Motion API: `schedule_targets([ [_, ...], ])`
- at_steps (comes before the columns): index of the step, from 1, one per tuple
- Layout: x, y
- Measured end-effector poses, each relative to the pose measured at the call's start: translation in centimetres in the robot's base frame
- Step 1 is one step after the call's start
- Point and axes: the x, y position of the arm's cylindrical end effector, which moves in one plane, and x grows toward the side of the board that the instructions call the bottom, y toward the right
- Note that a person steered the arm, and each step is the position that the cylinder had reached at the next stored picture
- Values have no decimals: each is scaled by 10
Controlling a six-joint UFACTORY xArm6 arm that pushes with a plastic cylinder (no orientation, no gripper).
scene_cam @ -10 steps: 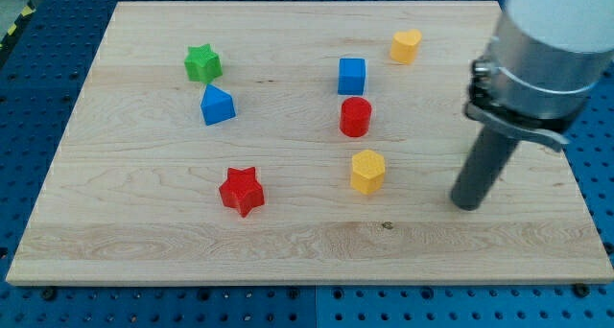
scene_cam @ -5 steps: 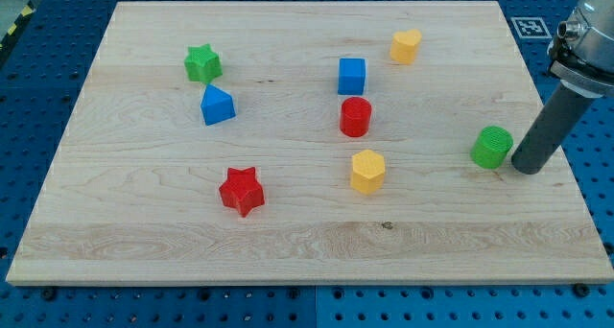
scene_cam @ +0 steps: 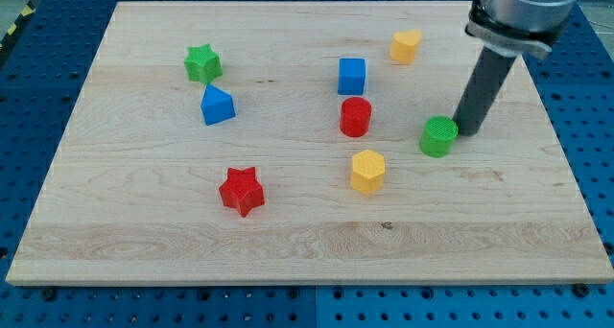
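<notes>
My tip [scene_cam: 466, 130] rests on the board at the view's right, touching the right side of a green cylinder [scene_cam: 438, 136]. Left of that cylinder stand a red cylinder [scene_cam: 355, 117] and, lower down, a yellow hexagonal block [scene_cam: 367, 171]. A blue cube [scene_cam: 352, 76] sits above the red cylinder. Near the view's top, a yellow block [scene_cam: 406, 46] lies up and to the left of the rod.
A green star [scene_cam: 202, 63] and a blue block [scene_cam: 217, 105] sit at the view's left, with a red star [scene_cam: 241, 191] lower down. The wooden board [scene_cam: 144, 242] lies on a blue perforated table.
The rod swung right, then came back left and upward. The green cylinder, first hidden behind the rod, has been pushed left and slightly up toward the red cylinder.
</notes>
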Motion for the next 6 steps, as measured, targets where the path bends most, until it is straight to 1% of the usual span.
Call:
schedule_targets([
  [1, 6, -3],
  [2, 33, -4],
  [3, 38, -21],
  [5, 11, -19],
  [6, 27, -38],
])
